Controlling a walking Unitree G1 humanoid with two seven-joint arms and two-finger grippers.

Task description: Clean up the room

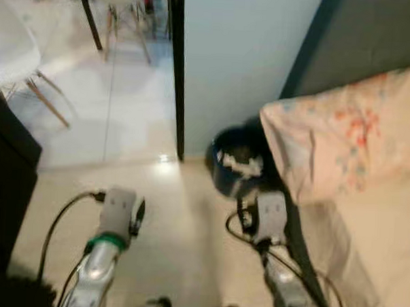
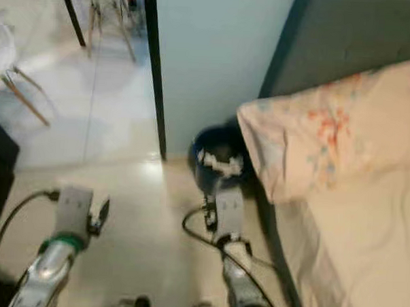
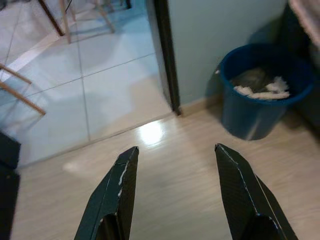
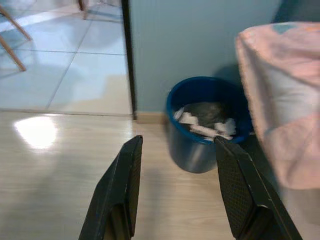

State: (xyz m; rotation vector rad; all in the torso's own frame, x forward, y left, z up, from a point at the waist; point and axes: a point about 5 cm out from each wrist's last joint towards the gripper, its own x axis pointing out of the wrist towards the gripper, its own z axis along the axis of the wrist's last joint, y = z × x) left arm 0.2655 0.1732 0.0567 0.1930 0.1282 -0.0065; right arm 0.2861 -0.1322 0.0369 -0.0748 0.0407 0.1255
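A blue bin (image 4: 202, 127) with crumpled white paper (image 4: 206, 124) inside stands on the floor against the pale blue wall, beside the bed; it also appears as the blue bin (image 1: 235, 161). My right gripper (image 4: 177, 142) is open and empty, a short way in front of the bin. My left gripper (image 3: 175, 152) is open too, held over bare wooden floor to the left of the bin (image 3: 260, 90). Both silver arms (image 1: 109, 241) reach forward at low height.
A bed with a floral pillow (image 1: 342, 132) fills the right side. A dark door frame (image 1: 176, 71) edges the wall, with a tiled room and chair legs (image 1: 44, 95) beyond. Dark furniture (image 1: 6, 185) stands at the left.
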